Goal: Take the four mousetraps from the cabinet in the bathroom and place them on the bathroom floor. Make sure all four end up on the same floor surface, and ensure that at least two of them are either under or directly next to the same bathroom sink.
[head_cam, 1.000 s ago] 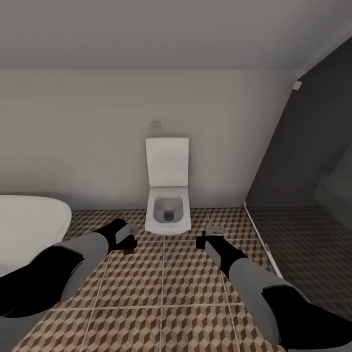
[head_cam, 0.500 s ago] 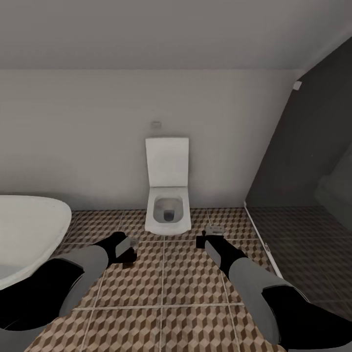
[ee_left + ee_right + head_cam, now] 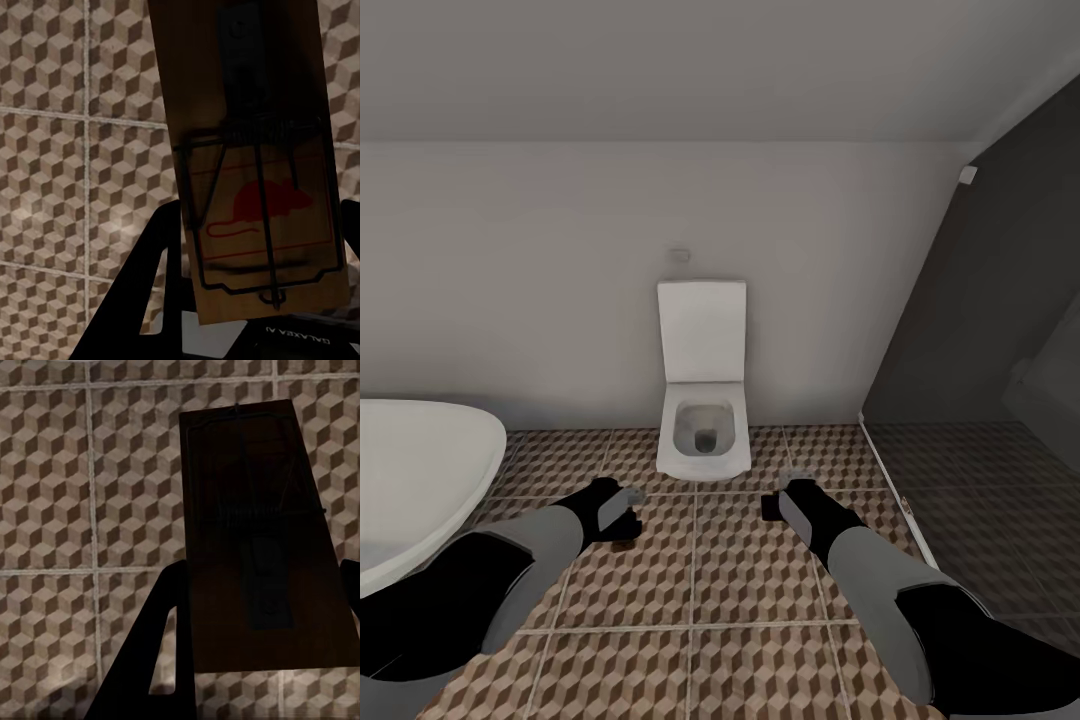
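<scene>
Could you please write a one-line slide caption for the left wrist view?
Left pincer holds a mousetrap with a red mouse mark above the cube-patterned bathroom floor.

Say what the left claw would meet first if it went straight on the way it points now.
Probably the floor: the left claw holds a mousetrap and looks down at bare tiles beyond it. How far off they are is unclear.

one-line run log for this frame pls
left gripper: holds brown wooden mousetrap | right gripper: holds second mousetrap | above cube-pattern tiled floor, facing white toilet
</scene>
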Tool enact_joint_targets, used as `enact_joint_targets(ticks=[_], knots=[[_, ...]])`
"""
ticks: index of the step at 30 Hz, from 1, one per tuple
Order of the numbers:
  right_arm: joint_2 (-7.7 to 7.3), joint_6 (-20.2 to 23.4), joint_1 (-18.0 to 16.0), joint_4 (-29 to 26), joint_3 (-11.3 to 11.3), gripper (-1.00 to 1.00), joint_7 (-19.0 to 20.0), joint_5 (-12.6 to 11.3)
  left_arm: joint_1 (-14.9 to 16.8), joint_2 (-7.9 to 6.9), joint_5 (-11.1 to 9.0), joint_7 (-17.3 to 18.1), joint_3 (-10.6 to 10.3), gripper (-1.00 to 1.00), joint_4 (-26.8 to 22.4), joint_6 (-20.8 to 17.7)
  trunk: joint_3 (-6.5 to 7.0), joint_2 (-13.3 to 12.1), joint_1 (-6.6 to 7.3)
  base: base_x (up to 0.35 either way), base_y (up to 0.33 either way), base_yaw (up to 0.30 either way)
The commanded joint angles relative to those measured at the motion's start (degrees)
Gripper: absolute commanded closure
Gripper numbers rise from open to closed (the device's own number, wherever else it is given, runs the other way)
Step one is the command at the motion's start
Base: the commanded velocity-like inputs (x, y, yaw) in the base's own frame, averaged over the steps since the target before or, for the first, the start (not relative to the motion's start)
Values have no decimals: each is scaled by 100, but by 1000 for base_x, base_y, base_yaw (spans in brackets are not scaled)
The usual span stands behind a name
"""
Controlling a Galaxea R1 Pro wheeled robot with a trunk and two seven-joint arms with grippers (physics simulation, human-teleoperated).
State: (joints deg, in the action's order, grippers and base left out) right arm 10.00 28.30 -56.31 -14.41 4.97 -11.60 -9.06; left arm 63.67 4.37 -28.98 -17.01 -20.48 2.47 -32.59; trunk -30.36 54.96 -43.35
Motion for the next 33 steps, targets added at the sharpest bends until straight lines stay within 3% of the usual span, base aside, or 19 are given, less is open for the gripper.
enact_joint_targets(ticks=[1, 16, 26, 33], knots=[[0, 34, -3, -8, 45, 100, -50, -62, 6, 5, -46, -30, -35, 100, 8, -11, -6, 4, -1, 0, 0, 0], [0, 70, -3, -18, 40, 100, -50, -80, 5, 11, -46, -31, -35, 100, 8, -10, -6, 4, -1, 0, 0, 0], [0, 71, -3, -18, 39, 100, -45, -78, 5, 11, -46, -31, -35, 100, 5, -10, 174, -397, 219, 0, 0, 0], [0, 63, -3, -18, 39, 100, -44, -78, 5, 11, -46, -31, -35, 100, -5, -10, 174, -397, 219, 0, 0, 0]])
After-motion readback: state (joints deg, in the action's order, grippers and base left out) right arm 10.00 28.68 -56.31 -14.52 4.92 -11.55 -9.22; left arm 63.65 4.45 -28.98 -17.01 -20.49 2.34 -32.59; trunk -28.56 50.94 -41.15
